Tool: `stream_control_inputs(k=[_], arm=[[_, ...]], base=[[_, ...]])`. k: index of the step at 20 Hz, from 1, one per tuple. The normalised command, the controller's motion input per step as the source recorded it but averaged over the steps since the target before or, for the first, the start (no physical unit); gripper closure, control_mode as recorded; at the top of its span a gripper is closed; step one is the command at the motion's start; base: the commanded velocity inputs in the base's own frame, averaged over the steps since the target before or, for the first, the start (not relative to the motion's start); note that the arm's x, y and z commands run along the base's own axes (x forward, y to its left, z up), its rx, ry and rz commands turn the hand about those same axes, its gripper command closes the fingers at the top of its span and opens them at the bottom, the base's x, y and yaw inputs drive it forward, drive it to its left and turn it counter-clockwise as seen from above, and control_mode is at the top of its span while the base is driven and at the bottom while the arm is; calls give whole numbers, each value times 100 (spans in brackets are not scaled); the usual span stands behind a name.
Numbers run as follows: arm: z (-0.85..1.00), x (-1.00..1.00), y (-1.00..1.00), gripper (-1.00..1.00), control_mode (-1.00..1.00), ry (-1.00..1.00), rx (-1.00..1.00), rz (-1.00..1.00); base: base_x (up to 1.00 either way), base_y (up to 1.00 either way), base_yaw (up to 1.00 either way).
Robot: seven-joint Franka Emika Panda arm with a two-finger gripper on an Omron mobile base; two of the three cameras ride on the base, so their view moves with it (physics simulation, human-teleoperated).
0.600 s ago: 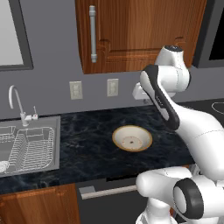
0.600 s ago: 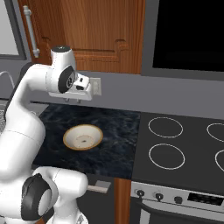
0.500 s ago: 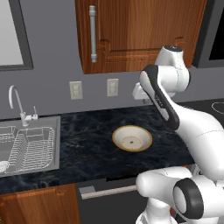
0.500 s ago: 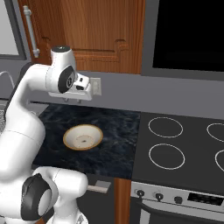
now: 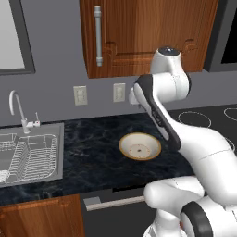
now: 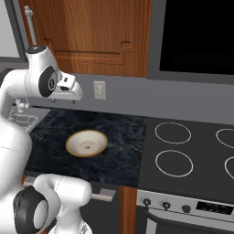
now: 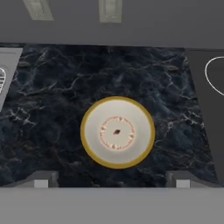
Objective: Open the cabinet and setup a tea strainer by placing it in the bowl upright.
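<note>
One bowl (image 7: 117,132) is sitting dead centre on the dark marble counter (image 7: 52,118) in the hand view, and two finger tips (image 7: 40,180) are showing far apart at 7 and 5 o'clock. That gripper (image 7: 112,181) is hanging wide open over it, carrying nothing. Up at 12 o'clock from the bowl in the left base view, the cabinet (image 5: 148,32) is sitting with its door closed, silver handle (image 5: 97,35) vertical. Sink (image 5: 28,155) is lying at 9 o'clock, stovetop (image 6: 192,151) at 3.
</note>
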Motion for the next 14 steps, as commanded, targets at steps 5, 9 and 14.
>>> stream_control_inputs(k=[5,9,14], arm=[[90,-10,65,-100,-100,-28,-10,-2],[100,-3,73,-100,-100,-28,-8,-2],[75,0,57,-100,-100,-25,-1,-4]], base=[[0,0,0],[0,0,0],[0,0,0]])
